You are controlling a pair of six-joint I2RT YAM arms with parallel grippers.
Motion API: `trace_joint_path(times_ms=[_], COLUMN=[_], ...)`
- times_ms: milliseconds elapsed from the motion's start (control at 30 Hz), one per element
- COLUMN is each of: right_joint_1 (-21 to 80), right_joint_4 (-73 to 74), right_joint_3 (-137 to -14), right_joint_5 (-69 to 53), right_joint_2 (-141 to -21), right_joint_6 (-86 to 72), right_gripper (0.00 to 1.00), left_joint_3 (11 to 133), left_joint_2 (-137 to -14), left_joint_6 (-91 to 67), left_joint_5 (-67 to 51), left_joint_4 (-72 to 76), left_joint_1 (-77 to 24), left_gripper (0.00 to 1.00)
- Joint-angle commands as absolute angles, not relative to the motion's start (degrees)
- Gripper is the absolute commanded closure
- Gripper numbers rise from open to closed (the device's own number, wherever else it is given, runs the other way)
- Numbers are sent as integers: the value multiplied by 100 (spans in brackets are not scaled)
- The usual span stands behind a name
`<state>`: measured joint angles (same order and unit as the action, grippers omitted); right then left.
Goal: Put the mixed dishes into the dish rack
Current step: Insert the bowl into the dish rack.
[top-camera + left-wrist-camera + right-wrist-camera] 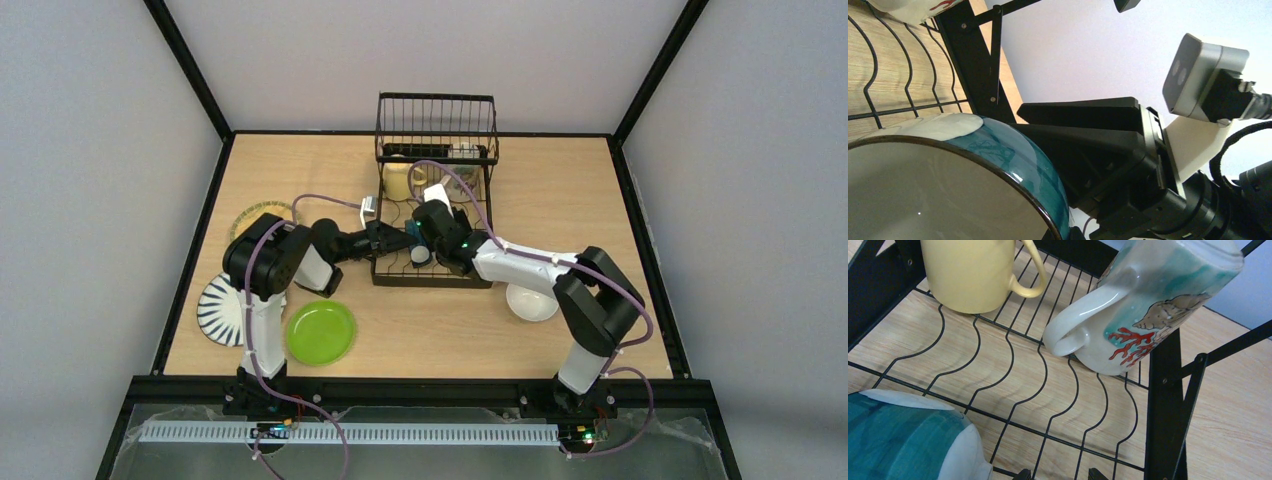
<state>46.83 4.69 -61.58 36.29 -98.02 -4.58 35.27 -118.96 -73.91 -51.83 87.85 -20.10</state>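
2 grippers meet over the dish rack point(437, 110). Your left gripper point(400, 234) is clenched right by the blue bowl point(1013, 160) at the rack's near-left corner; whether it grips the rim, you cannot tell. Your right gripper point(1058, 475) hangs released over the rack's wires. The pale yellow mug point(973, 270) stands at the rack's far-left end, and the lime green plate point(320, 332) lies by the tabletop's near edge.

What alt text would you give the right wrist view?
Looking down into the black wire dish rack: a pale yellow mug stands at upper left, a white seashell-patterned mug tilts at upper right, and a teal bowl fills the lower left corner.
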Motion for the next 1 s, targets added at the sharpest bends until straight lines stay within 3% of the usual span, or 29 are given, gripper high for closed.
trace_joint_path(times_ms=[0,133,333,633,967], right_joint_1=[4685,4687,4689,4685,4685], right_joint_4=[392,358,259,203,167], right_joint_3=[-6214,-6207,-6244,-6258,-6292], right_joint_5=[3562,3496,3394,3316,3296], right_joint_2=[-9987,-10091,-10201,-10248,-10239], right_joint_6=[-700,-767,-791,-809,-804], right_gripper=[36,36,36,36,36], left_joint_3=[2935,2999,3029,2987,2893], left_joint_2=[-12721,-12773,-12874,-12779,-12368], left_joint_6=[-7165,-7269,-7378,-7344,-7171], left_joint_5=[-5181,-5174,-5153,-5153,-5104], left_joint_4=[9976,9976,9967,9788,9308], left_joint_1=[-1592,-1583,-1582,-1582,-1582], left_gripper=[98,98,87,48,40])
